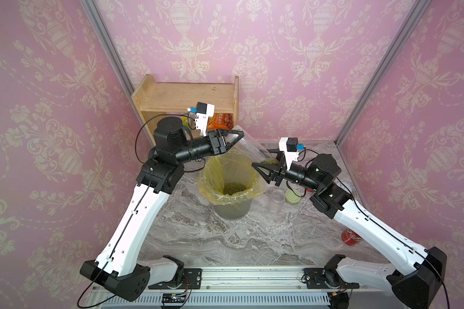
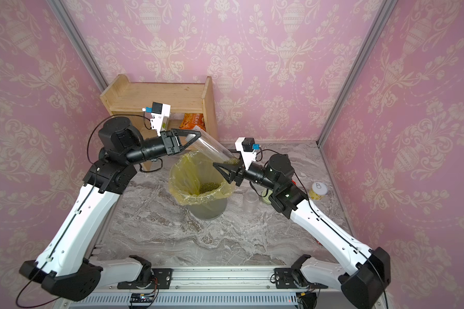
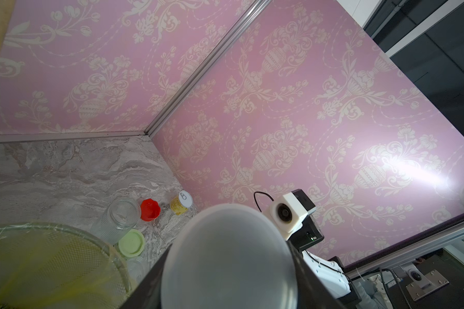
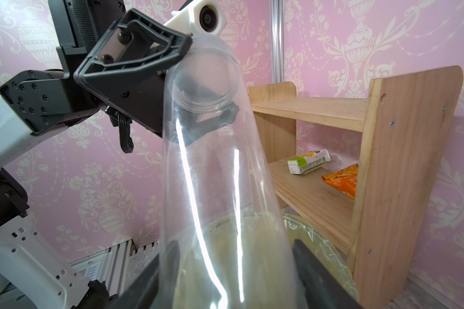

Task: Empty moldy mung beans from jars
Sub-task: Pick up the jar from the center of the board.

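A tall slim clear jar [image 1: 249,147] [image 2: 212,145] [image 4: 217,160] hangs tilted above the bin, held at one end. My left gripper [image 1: 239,137] [image 2: 196,137] [image 3: 229,251] is shut on its raised end, where the translucent lid [image 3: 228,267] fills the gap between the jaws. My right gripper [image 1: 263,159] [image 2: 223,159] [image 4: 235,243] is closing its fingers around the lower end. A small clump of mung beans [image 1: 269,161] [image 2: 231,161] lies there inside the jar. More beans [image 1: 234,188] [image 2: 209,187] lie at the bottom of the bin.
The grey bin with a yellow bag [image 1: 206,184] [image 2: 177,182] stands mid-table. Right of it are an empty clear jar [image 1: 276,199], a ribbed clear jar [image 3: 121,216], a pale green lid [image 1: 292,196] [image 3: 131,243] and a red lid [image 3: 150,210]. A yellow can [image 2: 318,191], a red soda can [image 1: 351,236] and a wooden shelf [image 1: 188,96] stand around.
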Robot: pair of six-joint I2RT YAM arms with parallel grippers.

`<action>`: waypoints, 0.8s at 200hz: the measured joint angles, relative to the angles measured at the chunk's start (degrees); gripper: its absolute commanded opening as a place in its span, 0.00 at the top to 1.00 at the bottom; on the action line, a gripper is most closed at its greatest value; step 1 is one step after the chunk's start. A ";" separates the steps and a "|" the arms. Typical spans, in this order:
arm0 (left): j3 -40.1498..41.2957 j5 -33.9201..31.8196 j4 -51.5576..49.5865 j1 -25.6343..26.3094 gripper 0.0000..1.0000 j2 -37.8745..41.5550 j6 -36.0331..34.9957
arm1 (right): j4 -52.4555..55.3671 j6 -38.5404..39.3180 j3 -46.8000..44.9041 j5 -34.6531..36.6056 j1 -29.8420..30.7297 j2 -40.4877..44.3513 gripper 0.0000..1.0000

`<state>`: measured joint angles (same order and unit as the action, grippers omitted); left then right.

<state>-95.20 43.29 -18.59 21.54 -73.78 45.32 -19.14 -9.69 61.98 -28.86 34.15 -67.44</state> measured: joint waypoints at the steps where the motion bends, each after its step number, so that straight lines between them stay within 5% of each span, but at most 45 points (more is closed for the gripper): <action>1: 0.00 0.00 0.00 0.00 0.66 0.00 0.00 | 0.02 0.04 0.00 -0.02 0.00 0.00 0.38; 117: 0.90 -0.09 1.60 0.00 0.41 0.20 0.52 | 0.17 0.50 0.00 -1.81 0.44 0.00 0.52; 160: 0.90 -1.20 1.27 0.00 0.23 0.70 -0.52 | -0.02 -1.44 0.00 -0.07 0.42 0.00 0.53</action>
<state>-94.30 42.09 -17.32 21.54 -73.08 44.80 -19.16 -11.14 61.98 -28.93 34.57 -67.44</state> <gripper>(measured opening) 0.733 0.551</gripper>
